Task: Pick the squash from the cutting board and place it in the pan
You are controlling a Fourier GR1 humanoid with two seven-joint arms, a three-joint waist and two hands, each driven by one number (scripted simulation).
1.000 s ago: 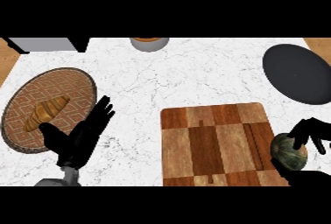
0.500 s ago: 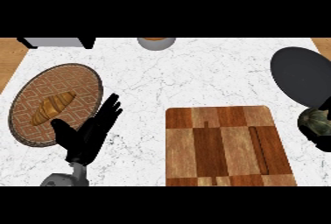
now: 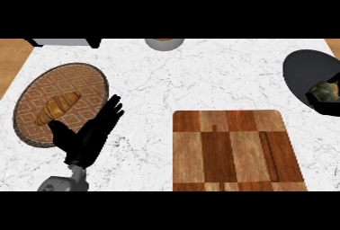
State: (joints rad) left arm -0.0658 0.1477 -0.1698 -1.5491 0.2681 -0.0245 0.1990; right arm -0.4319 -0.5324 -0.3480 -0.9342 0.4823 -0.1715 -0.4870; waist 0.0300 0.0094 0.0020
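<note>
One mottled green-brown squash — grasped by the right hand — sits over the dark pan.

On the marbled counter, the right hand holds the squash over the dark pan, the checkered cutting board lies bare, and the open left hand rests beside a croissant on its woven plate.

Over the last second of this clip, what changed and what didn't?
The right hand carried the mottled green squash from beside the checkered wooden cutting board up over the dark round pan, fingers curled round it. The left hand stayed open on the counter beside the woven plate holding the croissant.
</note>
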